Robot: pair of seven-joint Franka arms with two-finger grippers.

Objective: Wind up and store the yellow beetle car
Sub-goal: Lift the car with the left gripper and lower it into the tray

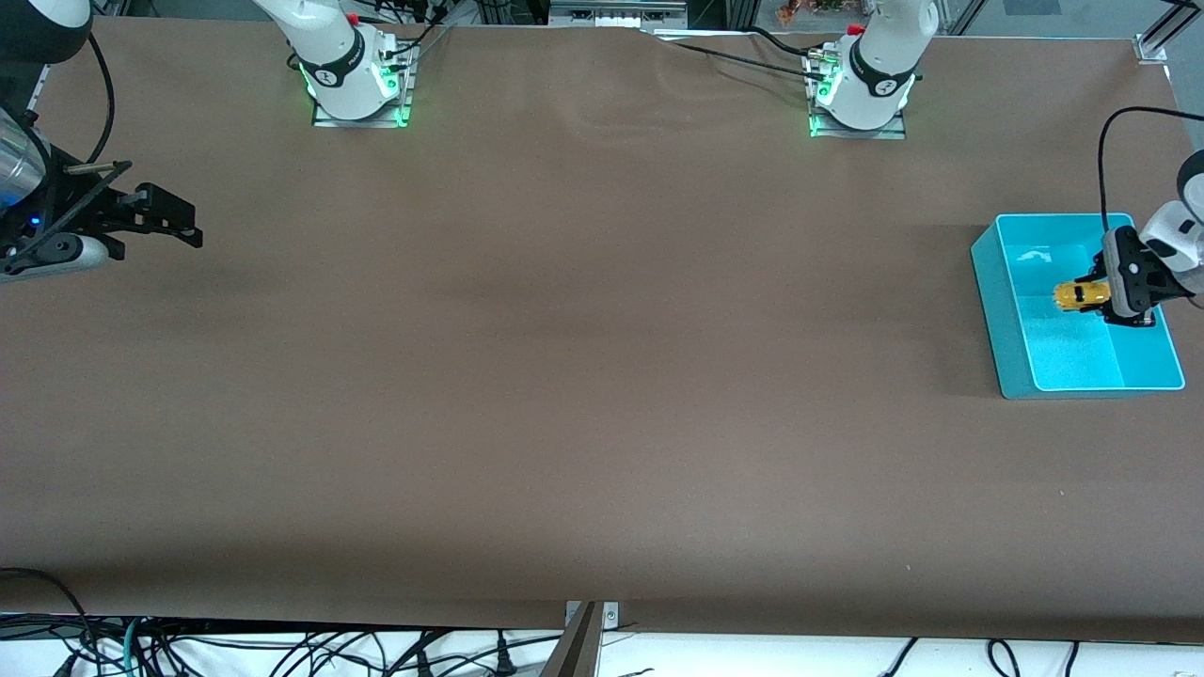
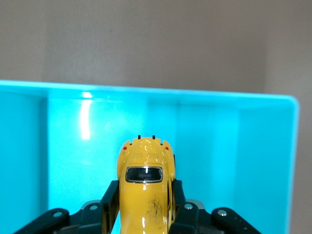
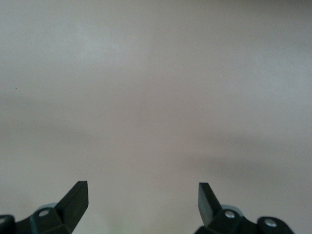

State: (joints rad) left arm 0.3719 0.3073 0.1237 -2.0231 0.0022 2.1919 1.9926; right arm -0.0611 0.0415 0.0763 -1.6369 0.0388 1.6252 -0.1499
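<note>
A turquoise plastic bin [image 1: 997,310] sits on the brown table [image 1: 564,376] at the left arm's end, the thing lying nearest the front camera, though still well up from the table's near edge. It is a shallow open box. Over the bin hangs the left gripper [image 1: 1099,296], its two black fingers [image 2: 111,200] pinched against the sides of the yellow beetle car [image 1: 1078,296]. The car is a tiny, glossy, bright yellow toy with a rounded, humped body, a small dark window framed in silver, two little red lights and two short dark studs at the end that sticks out from the fingers, and a few dark scuffs on its paint. Its long axis runs roughly level, along the table's length, with the free end pointing toward the right arm's end of the table. The car is up in the air, not resting on the bin's floor. The right gripper [image 1: 193,228] waits over bare table at the right arm's end, its fingers [image 3: 75,197] spread wide apart and holding nothing.
</note>
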